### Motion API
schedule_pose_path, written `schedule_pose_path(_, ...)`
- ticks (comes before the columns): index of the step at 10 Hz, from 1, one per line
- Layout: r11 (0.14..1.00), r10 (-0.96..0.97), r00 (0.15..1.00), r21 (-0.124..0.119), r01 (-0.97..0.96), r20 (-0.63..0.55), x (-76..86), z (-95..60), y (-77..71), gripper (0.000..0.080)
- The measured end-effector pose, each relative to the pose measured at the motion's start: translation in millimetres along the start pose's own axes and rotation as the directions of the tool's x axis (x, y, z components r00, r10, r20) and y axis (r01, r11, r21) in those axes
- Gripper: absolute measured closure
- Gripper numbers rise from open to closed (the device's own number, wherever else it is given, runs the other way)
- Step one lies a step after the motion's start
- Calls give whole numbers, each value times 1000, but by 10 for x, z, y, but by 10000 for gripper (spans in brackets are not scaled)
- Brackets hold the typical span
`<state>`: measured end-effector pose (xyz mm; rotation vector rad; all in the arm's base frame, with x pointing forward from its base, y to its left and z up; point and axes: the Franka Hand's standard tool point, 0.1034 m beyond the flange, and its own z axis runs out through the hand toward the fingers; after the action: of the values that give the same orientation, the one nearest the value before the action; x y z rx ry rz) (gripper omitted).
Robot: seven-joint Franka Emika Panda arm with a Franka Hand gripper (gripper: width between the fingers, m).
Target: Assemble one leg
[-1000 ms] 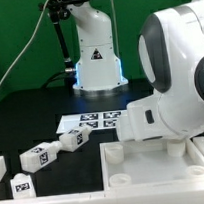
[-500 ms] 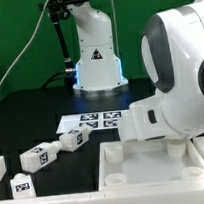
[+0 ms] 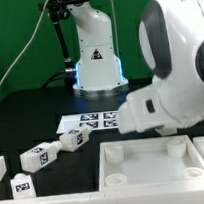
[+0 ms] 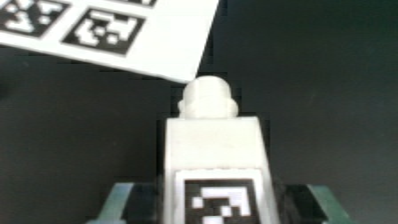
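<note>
Black tabletop [image 3: 30,106], green backdrop. Gripped by end effector [image 4: 210,202]: one leg [image 4: 214,140], peg end toward marker board [image 4: 107,35]. Possible slip or twist in grasp, spoiling alignment with panel [image 3: 156,164] hole.

No readable words, black triangle sign [image 3: 96,55] on robot base [image 3: 92,33], square tags on marker board [image 3: 64,123], leg [image 4: 217,140]

Bright, even light fills the exterior view. The arm [image 3: 176,53] is soft-focused and nearly blown white, and the black tabletop [image 3: 31,116] behind it looks matte. The wrist view is blurry: the leg [image 4: 217,150] is smeared and the marker board [image 4: 169,45] glares.
</note>
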<state>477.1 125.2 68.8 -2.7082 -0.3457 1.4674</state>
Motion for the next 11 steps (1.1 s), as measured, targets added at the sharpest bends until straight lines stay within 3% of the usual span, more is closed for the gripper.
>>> schedule_pose_path(1,1000,-4,1000,16,4,18,-210,-141,10,519)
schedule_pose_path(2,1000,-20,999,14,21,-27,-254,-273,32,519)
schedule_pose_path(3,1000,-21,991,8,23,-131,-179,-372,49,519)
schedule_pose_path(5,1000,-15,970,-7,14,-244,-182,-360,55,518)
schedule_pose_path(7,1000,-16,915,-23,8,-402,-141,-469,93,518)
schedule_pose_path(8,998,-59,903,-29,51,-425,-209,-596,154,518)
schedule_pose_path(10,998,-56,832,-48,35,-552,-360,-1007,178,518)
schedule_pose_path(11,998,-56,801,-57,28,-596,-403,-1091,166,518)
